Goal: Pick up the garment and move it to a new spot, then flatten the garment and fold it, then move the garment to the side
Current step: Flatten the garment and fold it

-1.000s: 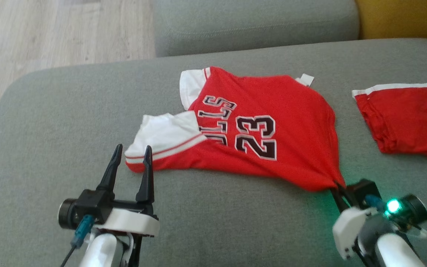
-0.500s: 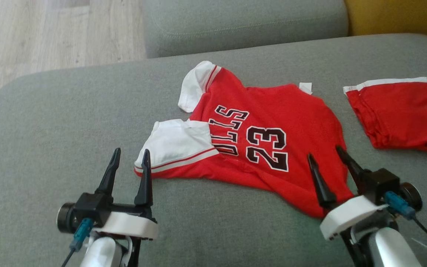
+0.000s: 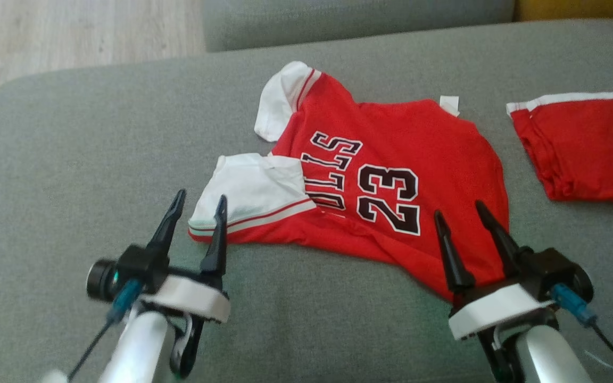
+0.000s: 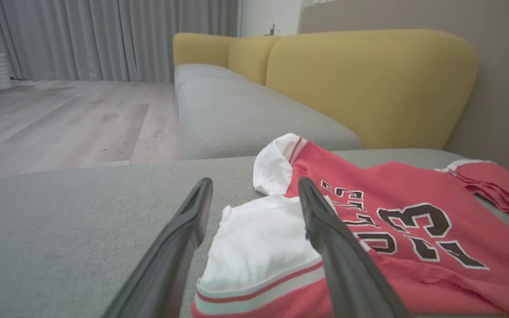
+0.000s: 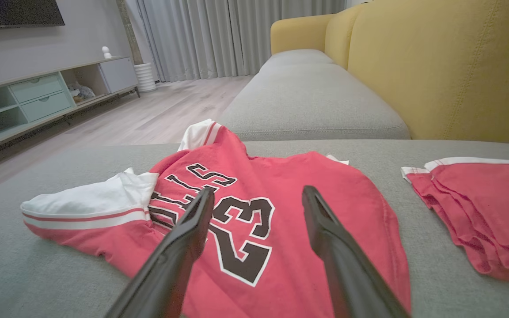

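Lying print-side up on the grey seat cushion (image 3: pixel 72 159), the red jersey (image 3: pixel 423 133) is spread roughly flat, its hem toward the robot's right and its white sleeves (image 3: pixel 256 186) toward the left — the nearer sleeve lapping over the start of the lettering. The left gripper (image 3: pixel 201 196) hovers at the jersey's nearer sleeve cuff, jaws spread wide and empty; the right gripper (image 3: pixel 458 210) stands over the jersey's near hem corner, jaws likewise wide apart and gripping nothing. Beyond the jersey's hem edge — clear of it — lies a pair of red shorts (image 3: pixel 588 149).
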